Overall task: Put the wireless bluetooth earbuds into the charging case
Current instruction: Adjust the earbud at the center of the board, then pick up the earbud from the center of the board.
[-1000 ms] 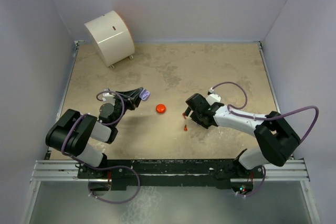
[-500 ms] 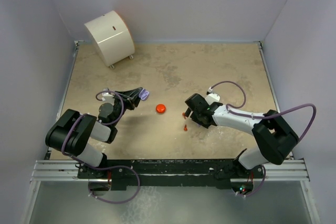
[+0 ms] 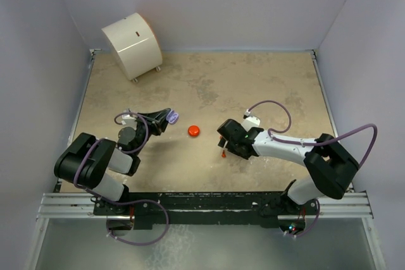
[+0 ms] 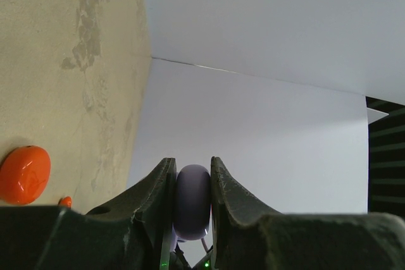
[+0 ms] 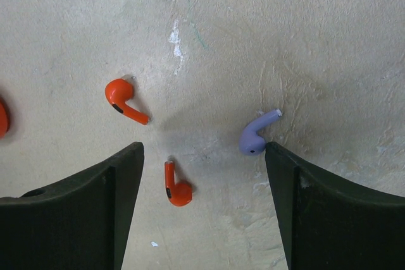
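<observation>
**Trainee:** What is the working area?

**Instructor:** A mottled beige worktop [image 3: 253, 86] boxed in by pale walls [image 3: 209, 4]. A white drum [image 3: 131, 44] lies at its far left corner, well apart from the work.

**Trainee:** Status of each pincer?

**Instructor:** The left pincer [image 4: 192, 164] is clenched on a rounded lilac case [image 4: 192, 200], left of centre and apparently lifted off the surface. The right pincer [image 5: 202, 150] is released, jaws wide, hovering low over the loose pieces. A red-orange case [image 3: 193, 131] rests on the worktop between the two pincers.

**Trainee:** Where are the earbuds?

**Instructor:** Three show in the right wrist view, all lying on the worktop and none in a case.
- One red-orange earbud [image 5: 124, 99] lies beyond the jaw at the left of that view.
- A second red-orange earbud [image 5: 176, 188] lies between the jaws, near that same jaw.
- The lilac earbud [image 5: 256, 136] lies just beside the tip of the other jaw.
- A fourth cannot be made out.

**Trainee:** How should the pick be done?

**Instructor:** The step in hand is judged to be selecting and grasping one earbud.
1. Centre the jaws over a single piece so that no neighbour is caught.
2. Set the jaws across the stem or bulb, not along it.
3. Descend until the tips almost touch the worktop, then close slowly. A piece this small is likely to skid or flip if one jaw strikes it first.
4. Match colour to case: the lilac piece goes to the case in the left pincer
</observation>
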Robot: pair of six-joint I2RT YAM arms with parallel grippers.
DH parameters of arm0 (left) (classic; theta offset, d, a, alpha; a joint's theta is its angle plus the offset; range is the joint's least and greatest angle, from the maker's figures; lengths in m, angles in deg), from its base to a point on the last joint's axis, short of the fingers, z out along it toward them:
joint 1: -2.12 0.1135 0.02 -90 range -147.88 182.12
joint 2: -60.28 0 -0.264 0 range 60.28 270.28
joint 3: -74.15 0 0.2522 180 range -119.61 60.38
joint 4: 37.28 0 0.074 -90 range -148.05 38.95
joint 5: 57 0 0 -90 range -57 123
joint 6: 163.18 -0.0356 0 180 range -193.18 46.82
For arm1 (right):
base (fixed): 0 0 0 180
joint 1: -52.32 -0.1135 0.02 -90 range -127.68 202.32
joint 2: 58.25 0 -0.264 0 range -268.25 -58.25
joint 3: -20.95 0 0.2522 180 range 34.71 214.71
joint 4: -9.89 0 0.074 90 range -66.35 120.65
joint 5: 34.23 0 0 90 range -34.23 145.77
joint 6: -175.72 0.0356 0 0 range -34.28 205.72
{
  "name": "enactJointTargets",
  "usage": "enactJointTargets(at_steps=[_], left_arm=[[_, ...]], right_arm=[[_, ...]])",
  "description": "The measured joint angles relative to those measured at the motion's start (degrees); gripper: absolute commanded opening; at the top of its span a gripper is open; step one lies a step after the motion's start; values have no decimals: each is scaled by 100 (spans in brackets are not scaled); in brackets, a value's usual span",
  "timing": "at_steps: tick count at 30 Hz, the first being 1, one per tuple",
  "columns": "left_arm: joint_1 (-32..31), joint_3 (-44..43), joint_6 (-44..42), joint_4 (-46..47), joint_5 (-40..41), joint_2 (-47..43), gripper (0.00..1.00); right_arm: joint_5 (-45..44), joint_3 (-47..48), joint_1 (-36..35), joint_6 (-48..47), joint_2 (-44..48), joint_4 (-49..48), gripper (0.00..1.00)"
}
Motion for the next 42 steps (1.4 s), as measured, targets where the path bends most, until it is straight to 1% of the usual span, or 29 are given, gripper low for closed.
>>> enactJointTargets(at_steps=[6,11,14,25,42], left_arm=[[13,33,0,7,0,-74,0],[72,35,20,15,-9,-92,0],[92,35,28,15,-17,-109,0],[205,122,44,46,-76,-142,0],[352,216,46,131,-146,-144,0]], right_arm=[[11,2,0,39,0,22,77],[11,2,2,33,-7,48,71],[-2,2,2,28,-13,85,69],[-166,385,2,-236,-448,240,68],[-184,391,7,-308,-448,302,65]])
